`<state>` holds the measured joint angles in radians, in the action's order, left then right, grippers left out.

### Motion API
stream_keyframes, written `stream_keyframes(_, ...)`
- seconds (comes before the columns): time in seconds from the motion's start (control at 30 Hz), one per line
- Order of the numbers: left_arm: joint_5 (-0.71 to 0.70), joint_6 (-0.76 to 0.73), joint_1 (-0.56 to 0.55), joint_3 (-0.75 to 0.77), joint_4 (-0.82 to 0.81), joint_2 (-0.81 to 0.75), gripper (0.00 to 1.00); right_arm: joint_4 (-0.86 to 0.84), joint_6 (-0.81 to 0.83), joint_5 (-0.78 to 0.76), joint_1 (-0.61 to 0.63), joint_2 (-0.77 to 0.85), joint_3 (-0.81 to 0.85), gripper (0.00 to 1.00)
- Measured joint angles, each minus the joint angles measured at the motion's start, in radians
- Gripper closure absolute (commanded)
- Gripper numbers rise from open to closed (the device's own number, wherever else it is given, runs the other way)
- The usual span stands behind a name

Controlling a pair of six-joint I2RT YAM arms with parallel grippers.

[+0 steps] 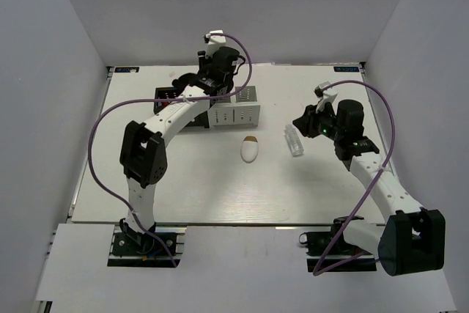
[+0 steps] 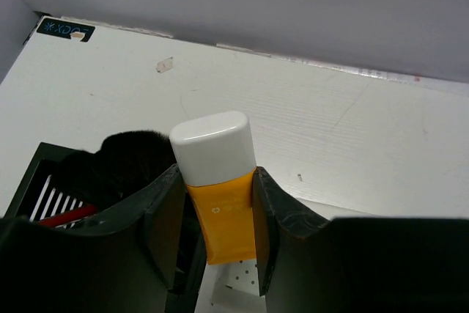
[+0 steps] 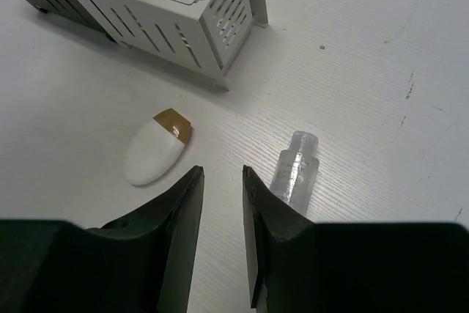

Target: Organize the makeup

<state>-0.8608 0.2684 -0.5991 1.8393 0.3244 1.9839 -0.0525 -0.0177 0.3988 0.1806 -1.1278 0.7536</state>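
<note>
Pinching the orange tube (image 2: 220,214) just below its white cap (image 2: 212,144), the left gripper (image 2: 218,177) holds it between its 2 fingers, and the cap sticks out past the fingertips. Under the tube we see a patch of the perforated white box (image 2: 238,281). Just beside that is the black box (image 2: 40,174), with a fluffy black brush head (image 2: 117,159) and a red pencil (image 2: 67,215) inside.

The right gripper (image 3: 221,175) hovers over the table (image 3: 381,49), its 2 fingers slightly apart and gripping no object. The clear bottle (image 3: 295,170) lies on its side just beside 1 finger, outside the gap. The white egg-shaped sponge (image 3: 155,148), tipped in tan, lies near the other finger. Only bare tabletop separates these fingers from the bottle and sponge. The 2 boxes stand farther off.
</note>
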Motion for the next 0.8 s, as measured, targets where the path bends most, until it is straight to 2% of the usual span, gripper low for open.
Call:
stream_keyframes(0.27,0.011,-0.031,0.005,0.000,-0.020,0.048,0.81,0.000,0.027,-0.005,-0.003,0.003,-0.016,0.67)
stream_keyframes(0.6,0.036,0.015,0.005,-0.040,-0.016,0.045,0.78,0.000,0.029,-0.005,-0.004,0.003,-0.017,0.66)
stream_keyframes(0.7,0.043,0.025,0.005,-0.045,-0.011,0.045,0.69,0.000,0.031,-0.005,-0.004,0.003,-0.017,0.66)
stream_keyframes(0.73,0.044,0.029,0.005,-0.045,-0.010,0.045,0.63,0.000,0.033,-0.005,-0.004,0.003,-0.018,0.66)
stream_keyframes(0.77,0.045,0.030,0.005,-0.045,-0.011,0.045,0.52,-0.001,0.035,-0.005,-0.004,0.003,-0.018,0.65)
stream_keyframes(0.8,0.047,0.034,0.005,-0.045,-0.011,0.045,0.49,-0.001,0.037,-0.005,-0.004,0.003,-0.019,0.64)
